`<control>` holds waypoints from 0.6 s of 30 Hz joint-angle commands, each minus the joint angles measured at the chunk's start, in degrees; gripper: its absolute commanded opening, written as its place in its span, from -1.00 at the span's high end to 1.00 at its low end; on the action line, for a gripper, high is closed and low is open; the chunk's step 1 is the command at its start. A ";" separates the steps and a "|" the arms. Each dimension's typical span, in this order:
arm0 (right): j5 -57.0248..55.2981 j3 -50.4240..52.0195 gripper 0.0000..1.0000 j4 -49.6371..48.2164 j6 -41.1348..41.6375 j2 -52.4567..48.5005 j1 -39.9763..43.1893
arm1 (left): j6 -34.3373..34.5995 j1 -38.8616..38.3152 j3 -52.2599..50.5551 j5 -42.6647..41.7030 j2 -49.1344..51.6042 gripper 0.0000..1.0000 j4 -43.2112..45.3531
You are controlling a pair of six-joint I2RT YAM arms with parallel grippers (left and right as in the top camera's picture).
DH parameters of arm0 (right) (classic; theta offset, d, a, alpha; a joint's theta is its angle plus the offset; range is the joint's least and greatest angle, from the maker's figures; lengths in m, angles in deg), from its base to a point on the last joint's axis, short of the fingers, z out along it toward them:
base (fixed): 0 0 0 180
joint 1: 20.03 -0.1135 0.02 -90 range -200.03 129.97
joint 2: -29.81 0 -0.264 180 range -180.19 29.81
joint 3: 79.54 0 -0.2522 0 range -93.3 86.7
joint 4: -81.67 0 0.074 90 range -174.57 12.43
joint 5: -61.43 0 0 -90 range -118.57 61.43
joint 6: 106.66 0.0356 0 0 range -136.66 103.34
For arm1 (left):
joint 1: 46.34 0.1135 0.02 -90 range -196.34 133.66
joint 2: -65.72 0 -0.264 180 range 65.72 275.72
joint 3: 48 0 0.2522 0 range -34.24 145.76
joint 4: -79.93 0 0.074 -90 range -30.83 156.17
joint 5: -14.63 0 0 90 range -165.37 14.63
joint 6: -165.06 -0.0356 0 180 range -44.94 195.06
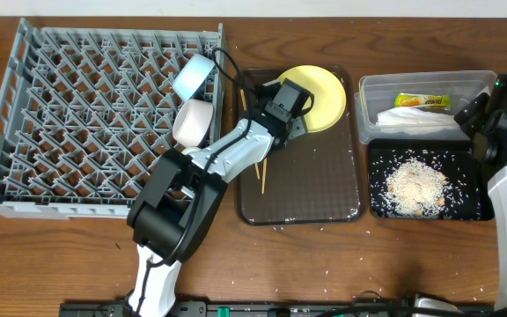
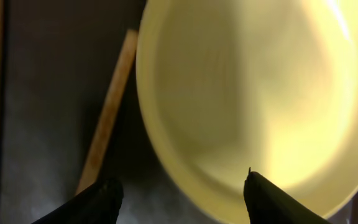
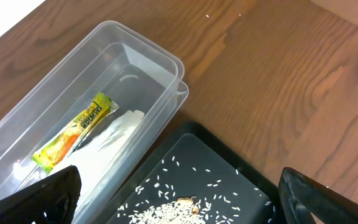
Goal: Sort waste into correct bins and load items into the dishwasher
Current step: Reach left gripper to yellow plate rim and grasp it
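left tool (image 2: 179, 200) hangs released, its two dark fingers spread over the near rim of the yellow plate (image 1: 326, 93), with nothing pinched between them. right tool (image 3: 185, 208) is also spread wide and grasping nothing, poised above the seam between the clear tub (image 3: 166, 62) and the black tray (image 3: 229, 155) by the right edge of the counter.

the plate lies on the brown tray (image 1: 324, 194) at the middle of the far edge, and the wooden chopsticks (image 2: 107, 118) lie just beside it on the side toward the left edge.

likely trouble from here: the plate's rim looks thin and slick, so a shallow pinch could let it slide or tip out during the lift. one finger sits near the chopsticks and could nudge them or trap them with the plate. the swing toward the dish rack (image 1: 77, 114) in the far-left corner passes the two bowls at the rack's right wall, which the arm could bump.

count:
- one plate
- two bowls, light blue bowl (image 1: 194, 75) and white bowl (image 1: 194, 121)
- one rack
- two bins
- one wrapper (image 1: 422, 100) and one napkin (image 1: 412, 121), both in the tub
- one heap of rice crumbs (image 1: 416, 185) in the black tray, plus stray grains near the near edge
- two chopsticks, which i can tell apart
- no cup in view
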 commanded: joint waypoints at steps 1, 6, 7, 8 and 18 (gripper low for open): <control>-0.98 -0.09 -0.99 0.09 0.72 -0.28 0.07 | -5.01 0.20 0.90 5.77 1.60 -0.29 1.77; -0.98 -0.09 -0.99 0.09 0.72 -0.28 0.07 | -8.28 0.04 0.90 5.75 4.13 -0.25 2.99; -0.98 -0.09 -0.99 0.11 0.72 -0.28 0.07 | -8.96 0.02 0.90 5.77 4.17 -0.25 3.15; -0.98 -0.09 -0.98 0.11 0.72 -0.28 0.07 | -9.33 0.02 0.90 5.77 4.17 -0.24 3.30; -0.98 -0.09 -0.99 0.09 0.72 -0.28 0.07 | -10.78 -2.45 0.92 0.70 4.15 0.03 -6.27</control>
